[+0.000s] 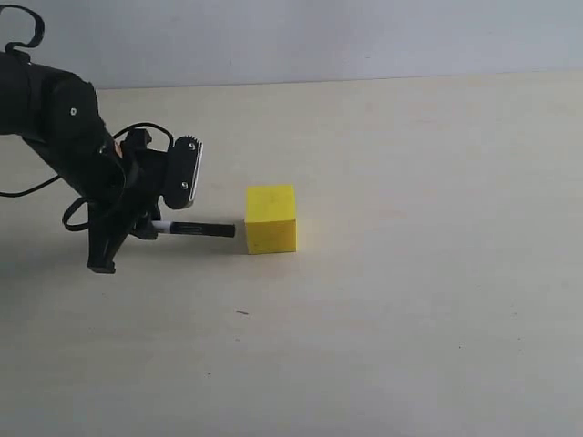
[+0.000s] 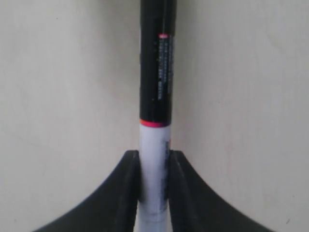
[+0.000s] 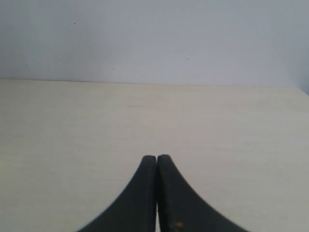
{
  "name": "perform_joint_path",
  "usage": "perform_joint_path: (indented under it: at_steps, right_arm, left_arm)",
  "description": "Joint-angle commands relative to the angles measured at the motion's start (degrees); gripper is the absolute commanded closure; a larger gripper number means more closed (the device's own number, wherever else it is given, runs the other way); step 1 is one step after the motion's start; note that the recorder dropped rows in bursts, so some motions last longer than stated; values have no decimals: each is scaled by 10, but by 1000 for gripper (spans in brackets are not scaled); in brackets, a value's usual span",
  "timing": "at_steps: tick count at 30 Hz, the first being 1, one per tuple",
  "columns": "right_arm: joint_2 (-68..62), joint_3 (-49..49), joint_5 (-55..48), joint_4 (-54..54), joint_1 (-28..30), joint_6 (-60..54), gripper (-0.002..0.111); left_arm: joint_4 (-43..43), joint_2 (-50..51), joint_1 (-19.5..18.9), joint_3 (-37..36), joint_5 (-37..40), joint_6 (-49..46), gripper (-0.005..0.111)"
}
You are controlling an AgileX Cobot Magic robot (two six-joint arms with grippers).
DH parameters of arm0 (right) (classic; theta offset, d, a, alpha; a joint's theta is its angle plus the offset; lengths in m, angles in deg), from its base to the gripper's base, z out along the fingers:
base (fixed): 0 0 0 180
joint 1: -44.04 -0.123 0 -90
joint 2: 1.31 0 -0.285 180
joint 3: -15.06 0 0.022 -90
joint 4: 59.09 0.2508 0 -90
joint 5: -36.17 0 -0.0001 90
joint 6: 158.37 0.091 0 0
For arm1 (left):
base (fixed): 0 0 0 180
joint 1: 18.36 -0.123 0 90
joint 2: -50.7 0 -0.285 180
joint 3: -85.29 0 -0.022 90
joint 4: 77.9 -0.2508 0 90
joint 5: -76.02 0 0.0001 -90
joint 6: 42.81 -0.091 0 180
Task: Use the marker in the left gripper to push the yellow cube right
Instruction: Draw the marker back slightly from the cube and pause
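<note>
Exterior view: the left tool [image 1: 148,227] sits low over the counter [image 1: 410,319] on the left side of the scene, at the end of a black arm [image 1: 55,118] with looping cables. Its jaws are narrow, clamped on the white barrel of the marker [image 1: 196,229]. The marker lies level, close above the counter, and points right with its black cap leading. The yellow cube [image 1: 271,218] rests flat on the counter to the right of the tool, left of the scene's middle and in line with the marker. The cap end comes just beside the lower part of the cube's left face; whether the two touch cannot be told from this angle.

Left wrist view: both fingers [image 2: 128,193] press against the white barrel, and the black cap, with a red band at its base and fine print along it, runs out past the frame edge.

Right wrist view: the right tool [image 3: 157,159] has its jaws pressed together on nothing, above bare counter with a pale wall on the far side.
</note>
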State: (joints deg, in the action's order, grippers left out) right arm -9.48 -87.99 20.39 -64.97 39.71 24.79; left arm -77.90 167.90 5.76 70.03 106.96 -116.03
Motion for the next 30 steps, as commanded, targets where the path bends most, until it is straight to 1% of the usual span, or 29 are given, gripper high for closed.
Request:
perform_joint_path:
  at_steps: [1, 4, 13, 30]
  right_arm:
    - [4, 3, 4, -1, 3, -1, 108]
    - [4, 3, 4, -1, 3, -1, 108]
    - [4, 3, 4, -1, 3, -1, 108]
    - [4, 3, 4, -1, 3, -1, 108]
  left_arm:
    - [6, 0, -11, 2, -7, 55, 107]
    - [6, 0, -26, 2, -8, 76, 107]
    - [6, 0, -70, 2, 12, 77, 107]
    - [-10, 0, -71, 2, 18, 87, 107]
